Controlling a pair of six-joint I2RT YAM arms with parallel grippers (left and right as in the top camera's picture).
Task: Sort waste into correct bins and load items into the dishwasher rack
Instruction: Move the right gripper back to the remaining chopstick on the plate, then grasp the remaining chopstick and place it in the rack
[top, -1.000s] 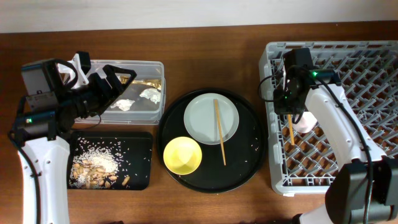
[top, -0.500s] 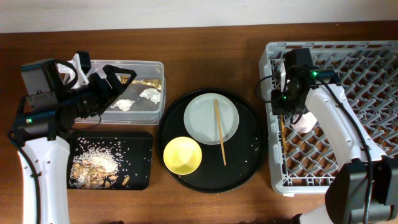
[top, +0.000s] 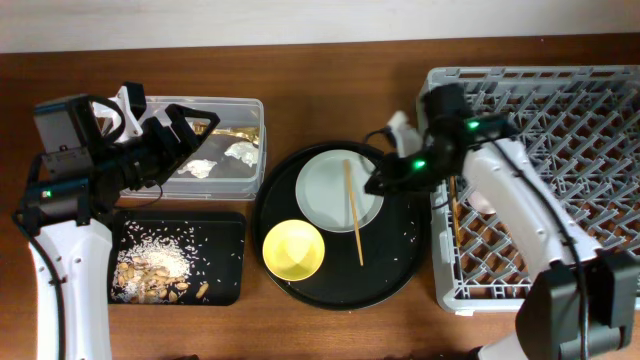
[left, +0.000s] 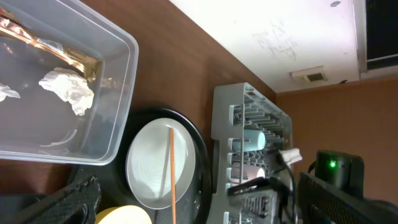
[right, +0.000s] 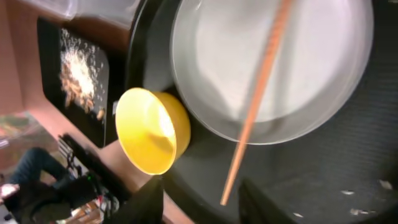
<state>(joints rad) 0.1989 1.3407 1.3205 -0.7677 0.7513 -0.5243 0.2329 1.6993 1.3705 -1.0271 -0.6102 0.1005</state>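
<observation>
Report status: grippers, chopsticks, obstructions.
Left gripper open above clear tub. Right gripper open, empty, over plate. One chopstick in rack, other chopstick across plate. Nothing blocking.

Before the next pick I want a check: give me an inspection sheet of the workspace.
surface: brown wooden table
job's things: clear plastic tub holds gold foil wrapper and white tissue wads; black rectangular tray holds beige food scraps; round black tray carries pale round plate, wooden chopstick across it, and yellow bowl; grey lattice rack holds second chopstick and light blue cup
clutter: white crumbs on round tray
grippers: left gripper open, empty, over tub; right gripper open, empty, over plate
cables: black cable along left arm, snagging nothing
surroundings: pale wall behind the table
</observation>
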